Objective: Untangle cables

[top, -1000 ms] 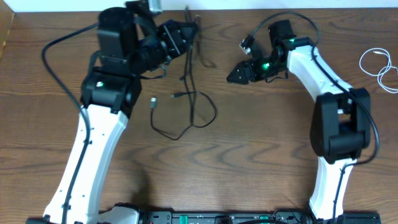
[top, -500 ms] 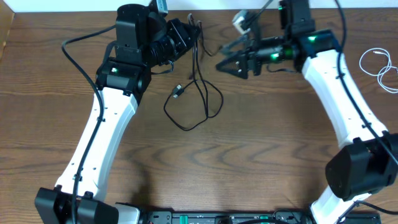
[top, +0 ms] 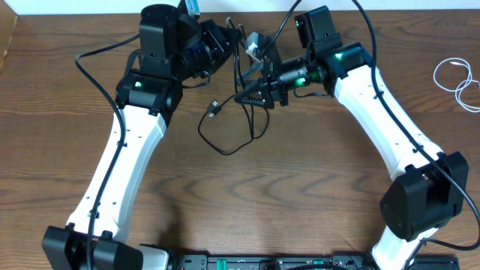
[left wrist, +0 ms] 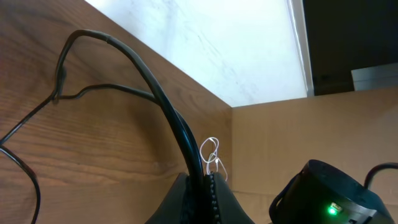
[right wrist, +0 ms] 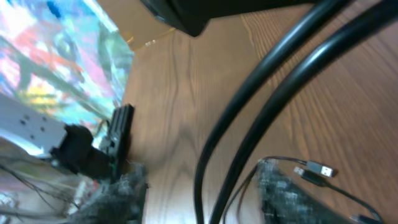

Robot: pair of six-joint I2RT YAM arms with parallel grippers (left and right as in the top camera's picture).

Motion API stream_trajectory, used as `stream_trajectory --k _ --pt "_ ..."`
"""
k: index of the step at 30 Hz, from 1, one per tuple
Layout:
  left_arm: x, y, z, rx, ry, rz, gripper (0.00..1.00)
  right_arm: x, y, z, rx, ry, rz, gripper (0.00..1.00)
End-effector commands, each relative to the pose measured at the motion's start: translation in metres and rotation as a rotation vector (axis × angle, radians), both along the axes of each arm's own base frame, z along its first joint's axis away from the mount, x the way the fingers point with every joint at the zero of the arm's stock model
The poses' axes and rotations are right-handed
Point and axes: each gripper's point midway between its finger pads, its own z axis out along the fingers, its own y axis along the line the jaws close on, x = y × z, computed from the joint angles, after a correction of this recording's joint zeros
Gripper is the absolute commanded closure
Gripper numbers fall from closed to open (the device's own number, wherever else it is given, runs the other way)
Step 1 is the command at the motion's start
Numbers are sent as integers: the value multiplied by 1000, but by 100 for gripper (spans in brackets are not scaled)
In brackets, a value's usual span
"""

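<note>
The black cable (top: 238, 127) hangs from my left gripper (top: 234, 39) near the table's far edge and loops down onto the wood, its plug ends (top: 214, 110) lying by the loop. In the left wrist view the jaws (left wrist: 204, 193) are shut on the black cable (left wrist: 155, 93). My right gripper (top: 244, 96) is open, and two black strands (right wrist: 261, 106) run between its fingers (right wrist: 202, 199); the plugs (right wrist: 314, 169) lie just beyond the right finger. The white cable (top: 454, 79) lies coiled at the far right, apart from the black one, and shows small in the left wrist view (left wrist: 211, 152).
The table's far edge and a white wall (left wrist: 211, 43) are just behind the left gripper. Thick black arm wires (top: 90, 56) arc off both arms. The right arm's body (left wrist: 329, 196) with a green light sits close beside the left gripper.
My right gripper has swung left to the hanging black strands and now straddles them, open. My left gripper shifted right with the cable a second ago, then held still.
</note>
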Motion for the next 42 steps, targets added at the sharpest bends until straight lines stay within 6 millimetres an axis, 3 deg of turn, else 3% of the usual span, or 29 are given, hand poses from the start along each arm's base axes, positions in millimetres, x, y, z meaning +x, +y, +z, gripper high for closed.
stream_trajectory --k 1,9,14,23,27,31,35,38,42 --pt "-2 -1 12 -17 -24 -15 92 2 0 -5 -4 -7 5 59" --pt "-2 -1 11 -16 -20 -15 92 2 0 -5 -3 -8 4 87" --pt "-2 -1 11 -9 -27 -18 92 2 0 -5 -4 -5 2 99" --pt "-4 -1 7 57 -68 -49 92 12 -8 -11 -45 8 -53 99" --pt "-4 2 1 92 -69 -45 92 16 -11 -14 -61 13 -72 94" --pt "-5 2 -1 121 -86 -61 91 21 -14 -19 -96 27 -112 99" --pt "-7 3 -6 137 -75 -69 63 26 -17 -17 -91 66 -145 99" --pt "-8 8 -15 160 -38 -43 49 38 -27 -10 -76 116 -212 99" --pt "-9 18 -30 206 22 5 45 54 -58 10 -47 153 -325 99"
